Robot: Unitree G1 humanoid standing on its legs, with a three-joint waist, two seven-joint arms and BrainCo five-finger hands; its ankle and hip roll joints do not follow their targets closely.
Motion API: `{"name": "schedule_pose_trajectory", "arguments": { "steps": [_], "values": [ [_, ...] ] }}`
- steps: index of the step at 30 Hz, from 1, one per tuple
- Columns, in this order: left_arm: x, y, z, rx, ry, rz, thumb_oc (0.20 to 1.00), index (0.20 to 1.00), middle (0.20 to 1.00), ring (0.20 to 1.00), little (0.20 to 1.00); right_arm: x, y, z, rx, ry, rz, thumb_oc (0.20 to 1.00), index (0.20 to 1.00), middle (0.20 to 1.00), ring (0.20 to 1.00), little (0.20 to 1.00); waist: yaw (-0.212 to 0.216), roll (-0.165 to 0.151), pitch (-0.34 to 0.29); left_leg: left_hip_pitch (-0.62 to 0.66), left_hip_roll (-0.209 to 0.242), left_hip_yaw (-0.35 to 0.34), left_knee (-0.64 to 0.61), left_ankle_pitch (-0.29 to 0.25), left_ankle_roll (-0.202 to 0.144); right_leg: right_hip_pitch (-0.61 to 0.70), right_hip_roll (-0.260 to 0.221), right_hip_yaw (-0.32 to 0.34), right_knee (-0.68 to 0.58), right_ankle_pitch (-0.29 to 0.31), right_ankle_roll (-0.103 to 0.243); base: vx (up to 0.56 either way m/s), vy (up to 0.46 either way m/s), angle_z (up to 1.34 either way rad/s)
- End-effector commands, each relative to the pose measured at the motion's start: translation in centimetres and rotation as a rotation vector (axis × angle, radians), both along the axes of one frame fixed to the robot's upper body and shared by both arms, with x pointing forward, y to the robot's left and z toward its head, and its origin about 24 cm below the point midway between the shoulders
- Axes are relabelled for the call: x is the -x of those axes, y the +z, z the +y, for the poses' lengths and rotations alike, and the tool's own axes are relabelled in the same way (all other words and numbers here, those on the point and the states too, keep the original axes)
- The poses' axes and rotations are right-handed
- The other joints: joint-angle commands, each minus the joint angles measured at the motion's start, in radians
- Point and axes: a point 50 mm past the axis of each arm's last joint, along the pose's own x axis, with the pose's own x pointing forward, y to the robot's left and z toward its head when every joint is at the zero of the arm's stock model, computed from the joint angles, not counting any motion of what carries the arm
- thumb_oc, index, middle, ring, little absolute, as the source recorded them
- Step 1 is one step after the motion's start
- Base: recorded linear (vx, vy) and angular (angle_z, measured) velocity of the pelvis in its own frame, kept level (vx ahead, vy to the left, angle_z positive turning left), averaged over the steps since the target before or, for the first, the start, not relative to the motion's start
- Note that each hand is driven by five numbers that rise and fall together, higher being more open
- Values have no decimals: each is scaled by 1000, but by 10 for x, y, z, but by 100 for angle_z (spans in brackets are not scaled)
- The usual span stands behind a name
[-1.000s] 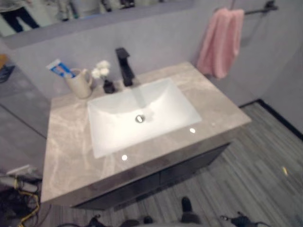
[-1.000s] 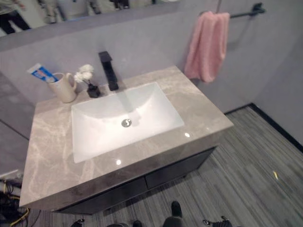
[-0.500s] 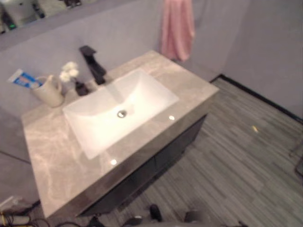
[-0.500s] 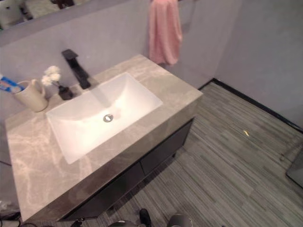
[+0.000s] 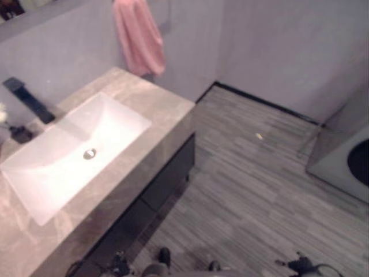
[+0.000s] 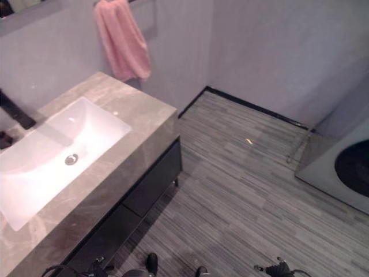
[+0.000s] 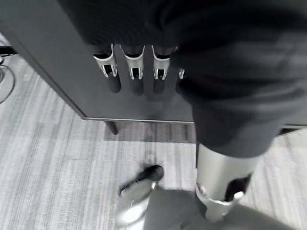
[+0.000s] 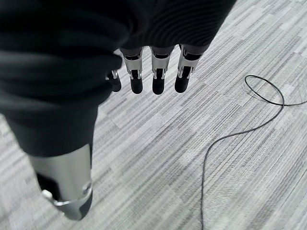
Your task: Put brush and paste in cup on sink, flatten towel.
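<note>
The left hand [image 7: 144, 72] hangs with straight, empty fingers before a dark cabinet front [image 7: 48, 52]; the right hand [image 8: 153, 72], equally slack, hangs over striped grey floor [image 8: 192, 158]. The head views show the pink towel [image 5: 138, 37] bunched on the wall beside a marbled tabletop [image 5: 155, 109] with a white rectangular basin [image 5: 69, 150].

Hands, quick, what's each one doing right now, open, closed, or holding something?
Left hand: open, fingers straight, holding nothing, hanging in front of the dark cabinet.
Right hand: open, fingers straight, holding nothing, above the floor.
</note>
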Motion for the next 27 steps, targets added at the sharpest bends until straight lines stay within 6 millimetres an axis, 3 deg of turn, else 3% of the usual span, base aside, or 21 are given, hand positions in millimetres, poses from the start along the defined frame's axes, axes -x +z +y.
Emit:
{"name": "schedule_pose_trajectory", "arguments": {
  "steps": [1, 2, 6, 8, 15, 16, 17, 18, 19, 22, 24, 27],
  "values": [
    [-12, 3, 5, -22, 25, -31, 1000, 1000, 1000, 1000, 1000, -5, -1, 6, -5, 84, 21, 1000, 1000, 1000, 1000, 1000, 42, 9, 27, 10, -120, -48, -53, -34, 73, 1, 42, 46, -71, 30, 90, 15, -71, -111],
    [-8, 2, 3, -15, 20, -18, 1000, 1000, 1000, 1000, 1000, -3, -5, 13, -30, 98, 32, 1000, 1000, 1000, 1000, 1000, 44, 11, 15, 25, -111, -26, -67, -34, 80, 8, 49, 72, -88, 40, 91, 39, -18, -90],
    [-3, -2, -7, 12, -19, 19, 1000, 1000, 1000, 1000, 1000, 6, -10, 18, -61, 72, 48, 1000, 1000, 1000, 1000, 1000, 28, 16, 3, 49, -102, 26, -67, -51, 91, 43, 42, 61, -124, 41, 91, 34, 48, -22],
    [1, -4, -10, 29, -9, 29, 1000, 1000, 1000, 1000, 1000, 7, -12, 24, -77, 79, 54, 1000, 1000, 1000, 1000, 1000, 21, 19, -5, 71, -102, 68, -62, -80, 105, 53, 36, 87, -134, 56, 109, 33, 191, -8],
    [-11, -2, -16, 29, -110, 4, 1000, 1000, 1000, 1000, 1000, 2, -15, 35, -96, 121, 64, 1000, 1000, 1000, 1000, 1000, 28, 19, -10, 118, -87, 183, -74, -116, 143, 15, 26, 169, -90, 88, 141, -14, 155, -87],
    [-18, 1, -14, 25, -120, -20, 1000, 1000, 1000, 1000, 1000, 0, -16, 39, -99, 136, 67, 1000, 1000, 1000, 1000, 1000, 38, 18, -1, 130, -79, 211, -75, -126, 150, 0, 18, 117, -42, 74, 146, -63, 46, -68],
    [-25, 3, -13, 20, -122, -39, 1000, 1000, 1000, 1000, 1000, -2, -17, 42, -99, 142, 66, 1000, 1000, 1000, 1000, 1000, 56, 21, 9, 131, -69, 233, -75, -128, 146, -13, -1, 10, 11, 58, 147, -64, 46, -85],
    [-25, 3, -13, 20, -122, -39, 1000, 1000, 1000, 1000, 1000, -2, -17, 42, -99, 143, 66, 1000, 1000, 1000, 1000, 1000, 56, 20, 7, 128, -69, 233, -74, -127, 146, -16, -2, 9, 12, 58, 147, -90, -5, -101],
    [-33, 6, -10, 9, -133, -56, 1000, 1000, 1000, 1000, 1000, -3, -18, 47, -112, 144, 68, 1000, 1000, 1000, 1000, 1000, 53, 25, 13, 125, -60, 248, -73, -122, 140, -22, -22, -104, 93, 18, 138, -47, -24, -85],
    [-33, 7, -6, -4, -121, -50, 1000, 1000, 1000, 1000, 1000, 0, -21, 54, -139, 157, 77, 1000, 1000, 1000, 1000, 1000, 35, 14, 8, 132, -59, 259, -75, -121, 142, -19, 2, -95, 124, -5, 127, -1, -66, -18],
    [-26, 4, -4, -2, -110, -14, 1000, 1000, 1000, 1000, 1000, 8, -24, 54, -139, 149, 117, 1000, 1000, 1000, 1000, 1000, 48, -1, -3, 133, -59, 278, -65, -124, 134, 11, 17, -121, 51, -9, 98, 64, -191, -13],
    [-26, 4, -4, -21, -131, 0, 1000, 1000, 1000, 1000, 1000, 14, -26, 55, -152, 117, 121, 1000, 1000, 1000, 1000, 1000, 42, -5, -10, 140, -52, 275, -53, -127, 121, 41, 44, -92, 4, -12, 84, 89, -154, -18]
  ]
}}
